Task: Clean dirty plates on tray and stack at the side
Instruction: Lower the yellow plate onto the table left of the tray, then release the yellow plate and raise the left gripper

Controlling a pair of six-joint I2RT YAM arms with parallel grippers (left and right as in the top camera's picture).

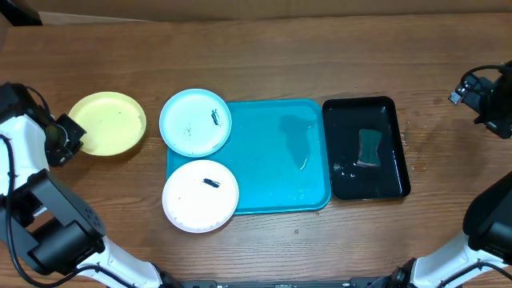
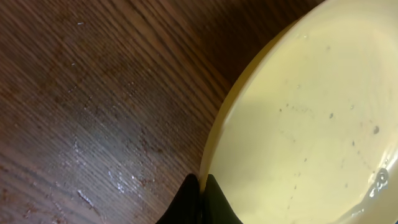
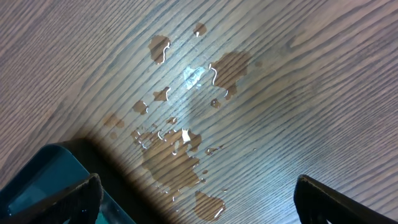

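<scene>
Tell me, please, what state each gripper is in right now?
Left gripper: closed on the rim of the yellow-green plate.
Right gripper: open, holding nothing.

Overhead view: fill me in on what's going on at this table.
Two robot arms are working on dirty plates. The left gripper pinches the rim of the yellow-green plate, which is held up above the wood left of the turquoise tray. The light blue plate and the white plate lie over the tray's left edge, each with a dark smear. The right gripper hangs open over water drops beside the black tray, where a sponge sits.
</scene>
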